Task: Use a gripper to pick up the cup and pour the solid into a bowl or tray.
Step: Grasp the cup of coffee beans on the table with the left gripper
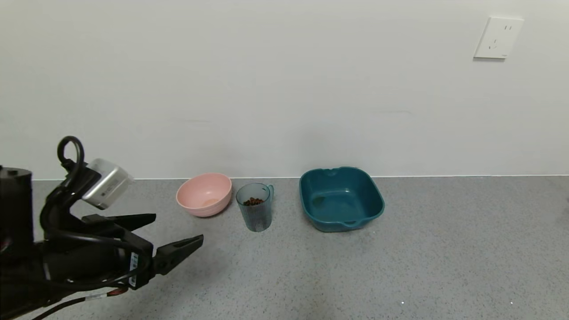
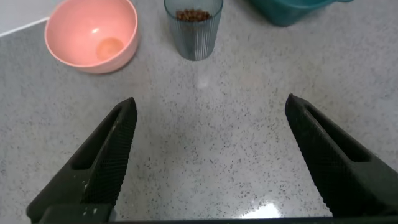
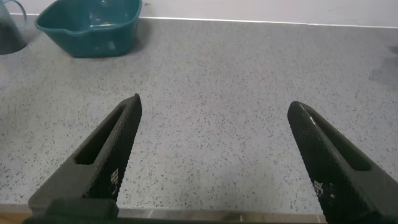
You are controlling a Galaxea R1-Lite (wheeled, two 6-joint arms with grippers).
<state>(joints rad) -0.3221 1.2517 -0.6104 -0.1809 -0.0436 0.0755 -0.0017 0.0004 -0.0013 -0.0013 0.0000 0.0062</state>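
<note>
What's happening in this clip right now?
Nothing is held yet. The left gripper hovers open above the counter, pointed toward the cup, which stands upright with the brown pellets inside, between the pink bowl and the teal tray. The right gripper is open too, over bare counter.

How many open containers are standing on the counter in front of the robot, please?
3: the pink bowl at left, the cup of pellets beside it, and the teal tray at right. None seems hidden.
</note>
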